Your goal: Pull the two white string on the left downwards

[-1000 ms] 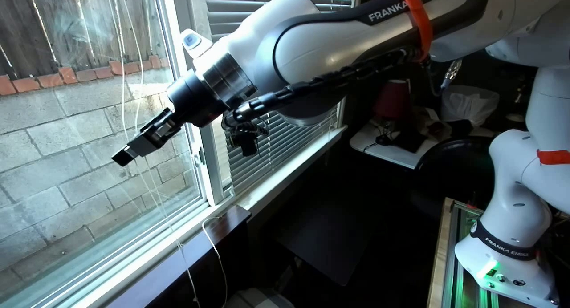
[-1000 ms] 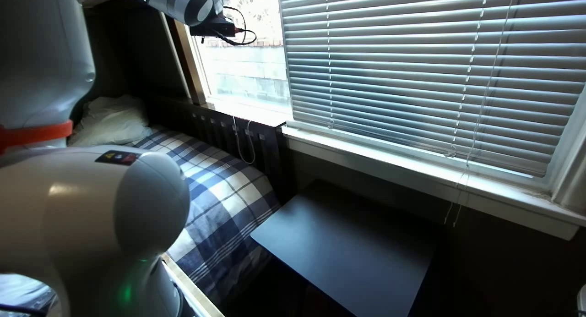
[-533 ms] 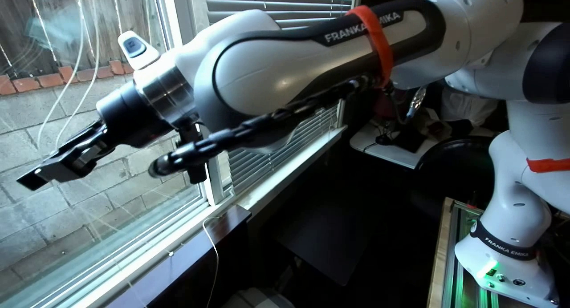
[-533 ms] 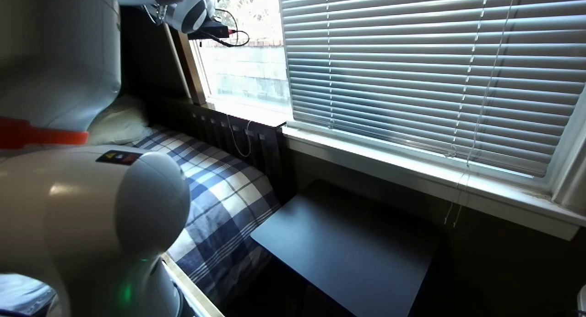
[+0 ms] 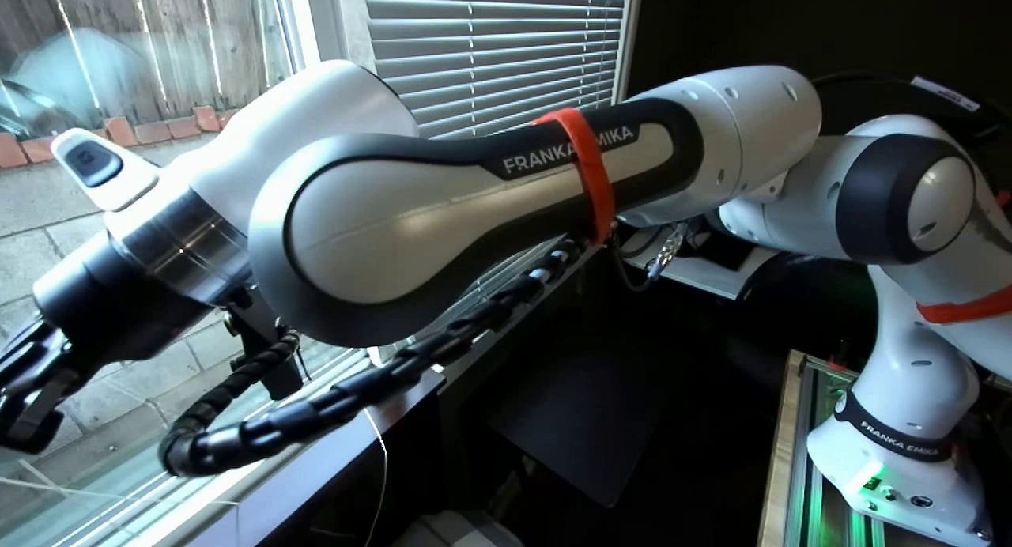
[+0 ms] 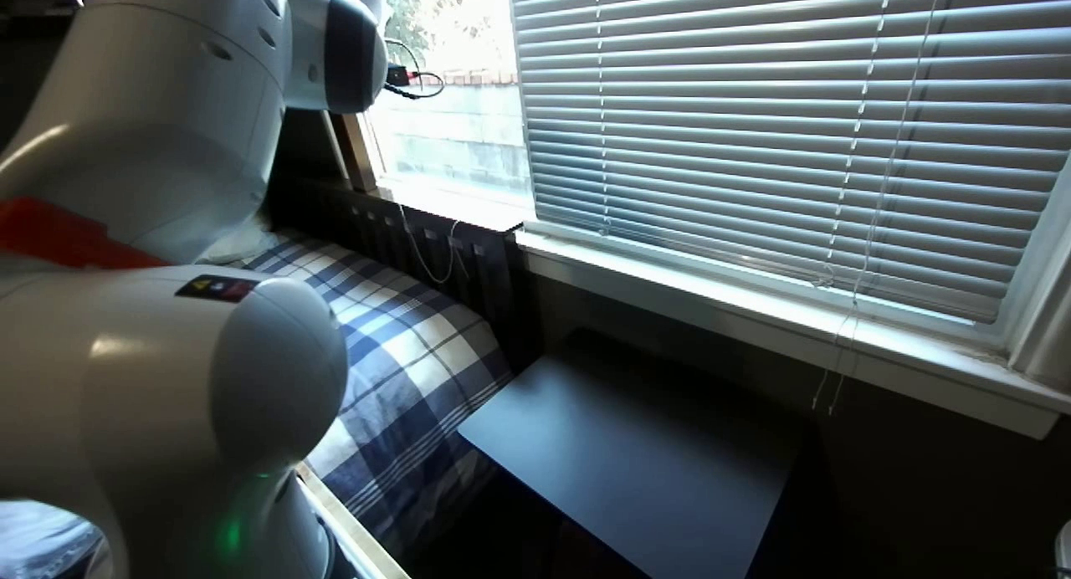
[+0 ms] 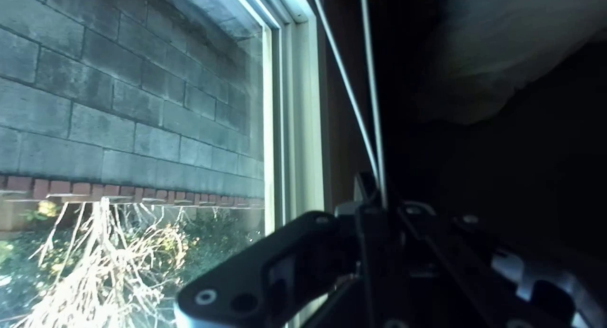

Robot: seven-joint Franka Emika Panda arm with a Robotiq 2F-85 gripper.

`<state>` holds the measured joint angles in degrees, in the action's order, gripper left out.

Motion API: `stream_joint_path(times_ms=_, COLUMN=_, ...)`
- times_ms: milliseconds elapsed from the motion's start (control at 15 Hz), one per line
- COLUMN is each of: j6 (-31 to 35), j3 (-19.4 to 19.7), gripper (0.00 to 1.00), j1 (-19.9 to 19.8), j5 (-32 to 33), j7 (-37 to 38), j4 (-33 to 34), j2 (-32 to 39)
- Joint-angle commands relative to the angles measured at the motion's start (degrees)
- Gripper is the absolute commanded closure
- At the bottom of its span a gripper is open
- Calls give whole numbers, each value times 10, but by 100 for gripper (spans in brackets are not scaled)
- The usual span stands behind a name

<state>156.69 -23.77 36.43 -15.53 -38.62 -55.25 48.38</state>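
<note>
Okay, so my fingers [image 7: 374,233] are pinched together on the two white strings [image 7: 374,95]: in the wrist view both slant in from the top, draw close to each other and end right where I'm clamped. Beside them in that view stands the pale window frame [image 7: 307,105], and past it there's a grey block wall [image 7: 123,131] and a bright tangle of branches [image 7: 109,261]. Now, in an exterior view, my arm [image 5: 371,223] covers a good part of the blinds [image 5: 506,53], while my black cable [image 5: 316,417] bulges out in a loop below it; the left border slices my fingers off. And look, in an exterior view that arm hides the fingers completely and blocks part of a checked bedspread [image 6: 418,345]. Behind the bedspread a thin cord [image 6: 439,281] dips in a loop against a dark slatted rail [image 6: 495,269]; whether it belongs to my strings, I can't tell. Next to the bedspread, lower than the blinds and below the white sill [image 6: 669,286], a black tabletop [image 6: 636,453] juts into the room.
</note>
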Motion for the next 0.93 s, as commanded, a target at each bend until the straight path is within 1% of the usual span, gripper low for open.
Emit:
stream_joint_path(times_ms=0, j6=-113, j3=0, gripper=100, j1=30, j5=17, j7=-7, j4=128, j2=86)
stream_joint_path(times_ms=67, j6=-137, j3=2, gripper=100, j1=34, j5=18, j7=-6, j4=146, j2=96)
stream_joint_path(times_ms=133, j6=-144, j3=-19, gripper=100, j1=26, j5=31, j7=-5, j4=152, j2=101)
stream_joint_path(times_ms=267, j6=-150, j3=-10, gripper=100, j1=34, j5=40, j7=4, j4=191, j2=111)
stream_joint_path(times_ms=333, j6=-139, j3=-8, gripper=100, j1=35, j5=41, j7=6, j4=212, j2=116)
stream_joint_path(times_ms=400, j6=-116, j3=7, gripper=100, j1=33, j5=34, j7=6, j4=202, j2=101)
stream_joint_path(times_ms=667, j6=-65, j3=32, gripper=100, j1=19, j5=32, j7=30, j4=215, j2=76)
stream_joint_path(times_ms=733, j6=-59, j3=41, gripper=100, j1=16, j5=33, j7=39, j4=213, j2=67)
stream_joint_path(times_ms=867, j6=-59, j3=47, gripper=100, j1=10, j5=28, j7=45, j4=212, j2=57)
